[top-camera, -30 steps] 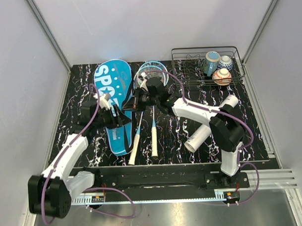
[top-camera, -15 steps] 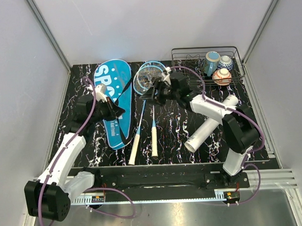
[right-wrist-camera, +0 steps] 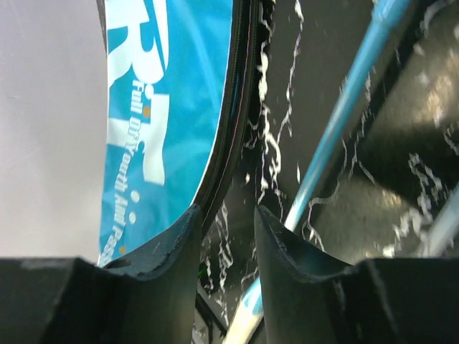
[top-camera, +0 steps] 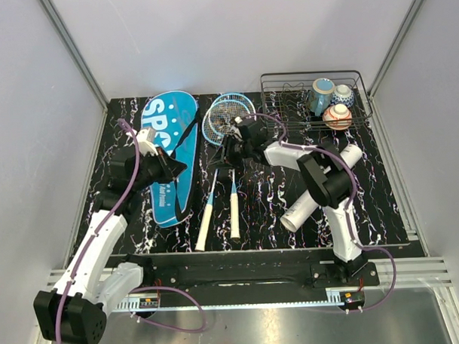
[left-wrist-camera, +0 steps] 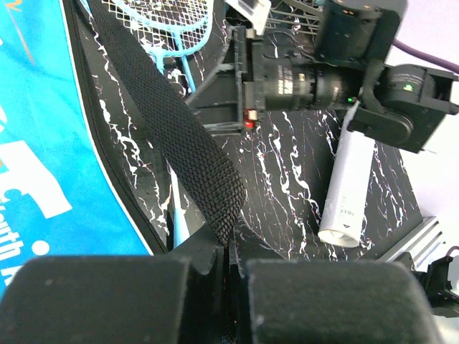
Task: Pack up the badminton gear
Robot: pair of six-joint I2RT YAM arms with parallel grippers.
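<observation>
My left gripper [top-camera: 172,168] is pinched tight on the black strap [left-wrist-camera: 179,129] of the teal bag [top-camera: 162,136], which lies flat toward the table's [top-camera: 382,212] rear left corner. My right gripper [top-camera: 227,154] sits low over the shafts of the two rackets [top-camera: 229,118] near the table's middle, its jaws partly apart, with one blue shaft [right-wrist-camera: 344,122] running close alongside them; I cannot tell whether it touches. The white tube [top-camera: 310,202] lies slanted toward the right edge, and the wire rack [top-camera: 287,91] holding the cups [top-camera: 322,93] stands in the rear right corner.
</observation>
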